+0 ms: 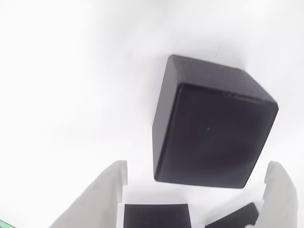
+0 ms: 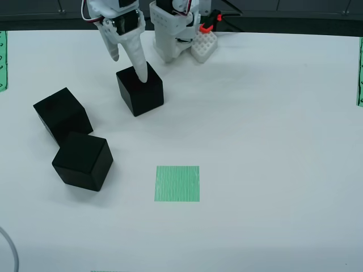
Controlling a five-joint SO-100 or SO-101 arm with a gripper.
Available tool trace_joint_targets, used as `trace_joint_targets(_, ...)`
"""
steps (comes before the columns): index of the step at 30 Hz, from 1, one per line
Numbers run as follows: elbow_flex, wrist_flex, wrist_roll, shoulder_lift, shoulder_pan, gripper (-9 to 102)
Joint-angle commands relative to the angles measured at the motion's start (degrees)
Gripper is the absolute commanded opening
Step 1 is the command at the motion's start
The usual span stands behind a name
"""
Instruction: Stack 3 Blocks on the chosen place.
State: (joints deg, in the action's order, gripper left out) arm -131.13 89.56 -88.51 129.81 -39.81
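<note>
Three matte black blocks lie on the white table in the overhead view. One block (image 2: 140,89) sits at the back under my white gripper (image 2: 129,68), which is open; its longer finger (image 2: 139,62) reaches down over the block's top. The wrist view shows this block (image 1: 213,128) close up, tilted, just ahead of the gap between my spread fingertips, with the gripper (image 1: 197,166) holding nothing. Two more blocks (image 2: 62,113) (image 2: 83,160) stand touching each other at the left. The chosen place, a green striped square (image 2: 177,183), lies bare in front of them, toward the middle.
The arm's white base (image 2: 176,31) stands at the table's back edge. Narrow green striped strips run along the left edge (image 2: 3,59) and the right edge (image 2: 359,71). A white cable (image 2: 11,255) curves in at the bottom left corner.
</note>
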Motion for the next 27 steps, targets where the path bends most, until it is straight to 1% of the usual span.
trace_joint_targets(1, -0.88, 0.62, -0.35, 0.44, 2.20, 38)
trace_joint_targets(5, -1.67, 0.62, 0.62, -0.97, 4.39, 38)
trace_joint_targets(16, -2.02, 0.09, 1.14, -4.57, 6.24, 37)
trace_joint_targets(21, -1.93, -3.87, 4.75, -7.65, 8.00, 37)
trace_joint_targets(25, -1.85, -5.54, 6.50, -9.58, 8.88, 32)
trace_joint_targets(27, -1.76, -6.77, 7.91, -10.20, 9.40, 31)
